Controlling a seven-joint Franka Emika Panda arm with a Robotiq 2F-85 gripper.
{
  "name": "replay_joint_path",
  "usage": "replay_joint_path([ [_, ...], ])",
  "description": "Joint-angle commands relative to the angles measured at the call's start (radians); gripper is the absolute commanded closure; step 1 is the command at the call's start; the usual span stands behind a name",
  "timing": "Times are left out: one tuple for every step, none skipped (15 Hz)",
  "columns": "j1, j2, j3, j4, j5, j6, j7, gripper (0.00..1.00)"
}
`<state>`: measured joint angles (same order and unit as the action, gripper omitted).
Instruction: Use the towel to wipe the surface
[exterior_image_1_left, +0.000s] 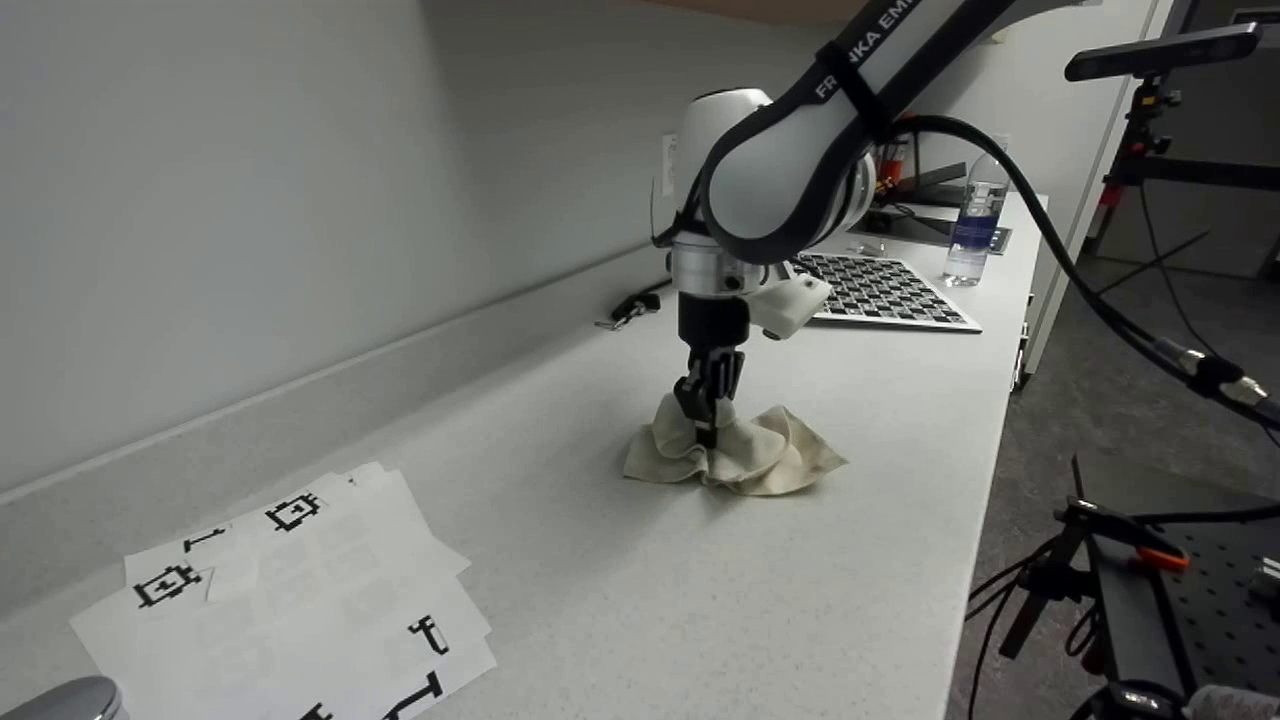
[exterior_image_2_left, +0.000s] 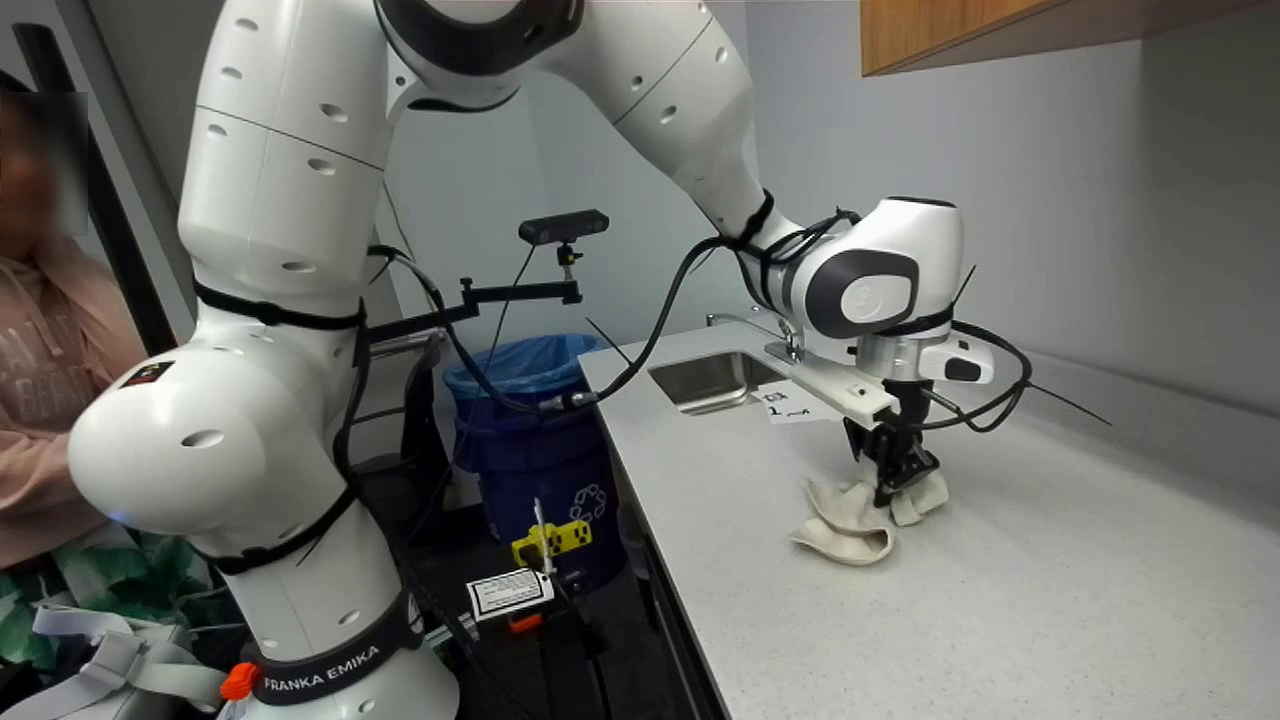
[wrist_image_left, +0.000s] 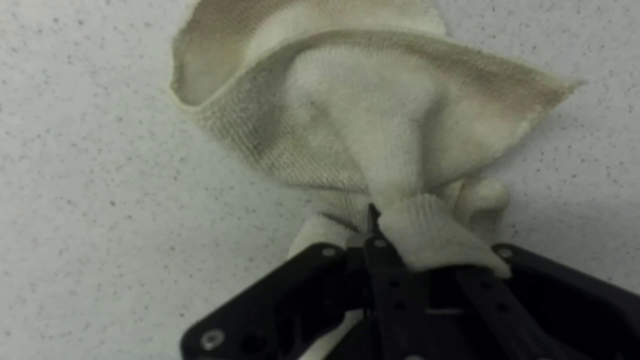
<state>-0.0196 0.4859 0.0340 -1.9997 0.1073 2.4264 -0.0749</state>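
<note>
gripper (exterior_image_1_left: 706, 432) points straight down, tips low at the counter (exterior_image_1_left: 590, 570). jaws narrow, pinched on a fold of the towel (exterior_image_1_left: 745, 455). towel is cream, rests on the counter in a loose bunch, spread to both sides of the gripper; in the wrist view a flap drapes over the gripper. in an exterior view, paper sheets (exterior_image_1_left: 310, 610) with black marks overlap at near left, well apart from the towel. far side: checkered board (exterior_image_1_left: 880, 290) flat on the counter, bottle (exterior_image_1_left: 975, 235) upright just beside its right edge. in an exterior view, sink (exterior_image_2_left: 715, 385) far and left of the towel, blue bin (exterior_image_2_left: 520, 470) left of the counter. person (exterior_image_2_left: 50, 390) in a pink hoodie left of the arm (exterior_image_2_left: 270, 400), face blurred.
</note>
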Motion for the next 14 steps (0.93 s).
replay_joint_path([
  [0.06,-0.007,0.002,-0.009,-0.075,0.061,0.022,0.98],
  [0.08,0.0,0.0,-0.001,-0.104,0.066,0.03,0.98],
  [0.1,0.009,-0.001,0.01,-0.135,0.069,0.037,0.98],
  [0.122,0.02,-0.002,0.024,-0.166,0.07,0.045,0.98],
  [0.141,0.03,-0.004,0.035,-0.194,0.072,0.051,0.98],
  [0.159,0.043,-0.004,0.051,-0.22,0.073,0.059,0.98],
  [0.176,0.052,-0.004,0.062,-0.242,0.078,0.067,0.98],
  [0.197,0.065,-0.006,0.076,-0.271,0.088,0.078,0.98],
  [0.209,0.077,-0.004,0.091,-0.289,0.094,0.079,0.98],
  [0.22,0.095,0.002,0.11,-0.301,0.1,0.078,0.98],
  [0.23,0.109,0.008,0.128,-0.308,0.107,0.074,0.98],
  [0.236,0.124,0.019,0.144,-0.306,0.116,0.063,0.98],
  [0.238,0.137,0.033,0.158,-0.295,0.126,0.05,0.98],
  [0.228,0.151,0.058,0.172,-0.268,0.127,0.025,0.98],
])
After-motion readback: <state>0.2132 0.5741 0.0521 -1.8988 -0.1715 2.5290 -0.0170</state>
